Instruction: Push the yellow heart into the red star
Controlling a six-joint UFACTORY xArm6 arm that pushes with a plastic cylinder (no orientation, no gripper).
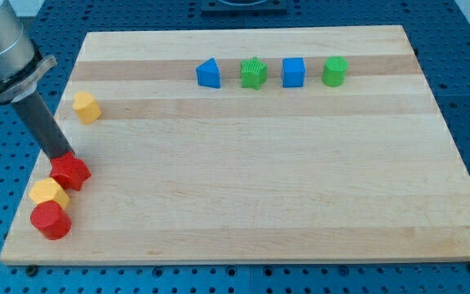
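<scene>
A red star-like block (71, 172) lies near the board's left edge. A yellow block (48, 193) touches its lower left side, and a red rounded block (51, 220) touches that yellow block from below. A second yellow block (86, 107) lies apart, higher up on the left. This second yellow block is the heart. My tip (62, 155) is at the upper left edge of the red star, touching or nearly touching it. The rod slants up towards the view's top left.
A row near the view's top holds a blue wedge-like block (209, 73), a green star (253, 73), a blue cube (293, 72) and a green rounded block (334, 71). The wooden board (259, 204) ends just left of and below the red and yellow cluster.
</scene>
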